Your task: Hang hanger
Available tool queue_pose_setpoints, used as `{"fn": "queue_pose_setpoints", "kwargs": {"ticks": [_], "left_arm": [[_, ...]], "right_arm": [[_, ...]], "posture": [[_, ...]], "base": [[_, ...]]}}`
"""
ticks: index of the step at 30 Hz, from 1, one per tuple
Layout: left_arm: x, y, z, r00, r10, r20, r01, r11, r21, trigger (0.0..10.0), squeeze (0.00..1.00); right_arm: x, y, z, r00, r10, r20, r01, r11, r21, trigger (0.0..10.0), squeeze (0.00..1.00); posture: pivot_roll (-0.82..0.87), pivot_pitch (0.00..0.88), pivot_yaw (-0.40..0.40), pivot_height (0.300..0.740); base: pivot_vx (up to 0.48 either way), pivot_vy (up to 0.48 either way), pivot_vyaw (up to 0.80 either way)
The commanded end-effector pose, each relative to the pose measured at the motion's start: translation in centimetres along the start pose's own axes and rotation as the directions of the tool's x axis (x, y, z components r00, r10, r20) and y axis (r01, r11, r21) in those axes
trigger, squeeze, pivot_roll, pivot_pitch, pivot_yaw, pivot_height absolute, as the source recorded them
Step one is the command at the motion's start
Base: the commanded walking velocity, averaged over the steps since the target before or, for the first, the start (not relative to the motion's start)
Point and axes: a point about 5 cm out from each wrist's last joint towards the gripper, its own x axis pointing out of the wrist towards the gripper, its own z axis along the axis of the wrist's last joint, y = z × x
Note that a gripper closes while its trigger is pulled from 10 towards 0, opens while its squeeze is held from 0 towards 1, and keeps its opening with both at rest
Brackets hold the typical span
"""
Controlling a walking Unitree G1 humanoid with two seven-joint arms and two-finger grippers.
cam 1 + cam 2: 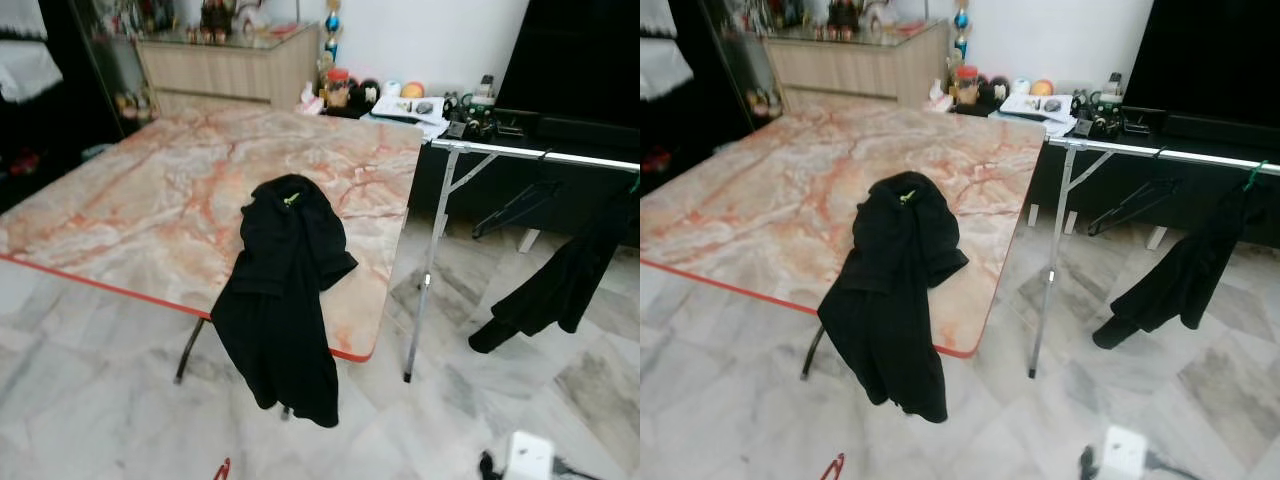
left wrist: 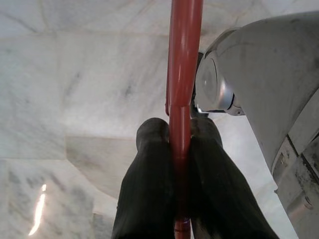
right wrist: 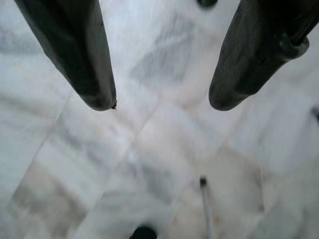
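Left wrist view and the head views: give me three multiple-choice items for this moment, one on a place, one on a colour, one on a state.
1. Where does the black garment lie?
A. draped over the marble table's edge
B. on the floor
C. on the sideboard

2. What colour is the hanger in the left claw?
A. white
B. red
C. green

3. How are the right claw fingers?
A. shut on a hanger
B. shut on cloth
C. open, holding nothing

Key: 1 A, it hangs off the marble table; 2 B, a red bar runs between the fingers; 3 C, bare floor shows between them.
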Motion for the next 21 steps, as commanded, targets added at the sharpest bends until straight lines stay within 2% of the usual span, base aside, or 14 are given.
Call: {"fn": "queue_pose_setpoints", "kwargs": {"ticks": [1,10,15,19,21], "left_arm": [[0.0,-0.6,0.0,1.000,-0.018,0.000,0.018,1.000,-0.008,10.0,0.00],[0.0,-0.5,0.0,1.000,-0.012,0.005,0.012,1.000,-0.017,10.0,0.00],[0.0,-0.5,-0.1,1.000,-0.013,0.004,0.014,1.000,-0.012,10.0,0.00],[0.0,-0.5,-0.1,1.000,-0.017,-0.005,0.017,0.999,0.028,10.0,0.00],[0.0,-0.5,-0.1,1.000,-0.016,-0.004,0.016,0.999,0.033,10.0,0.00]], "right_arm": [[-0.3,-0.1,-1.6,0.998,0.009,-0.061,-0.010,1.000,-0.027,10.0,0.00],[-0.6,0.9,-2.7,0.992,0.069,-0.104,-0.072,0.997,-0.021,10.0,0.00],[-0.6,1.2,-2.7,0.990,0.088,-0.106,-0.091,0.996,-0.021,10.0,0.00],[-0.6,1.2,-2.9,0.990,0.088,-0.114,-0.092,0.995,-0.028,10.0,0.00],[-0.6,1.2,-3.0,0.989,0.093,-0.114,-0.097,0.995,-0.033,10.0,0.00]], "posture": [[0.06,0.056,0.005,0.740],[0.07,0.060,0.005,0.740],[0.07,0.061,0.006,0.740],[0.07,0.063,0.004,0.740],[0.08,0.062,0.003,0.740]], "base": [[0.000,0.000,0.00],[0.000,0.000,0.00],[0.000,0.000,-0.71],[0.000,0.000,-0.78],[0.000,-0.480,-0.78]]}}
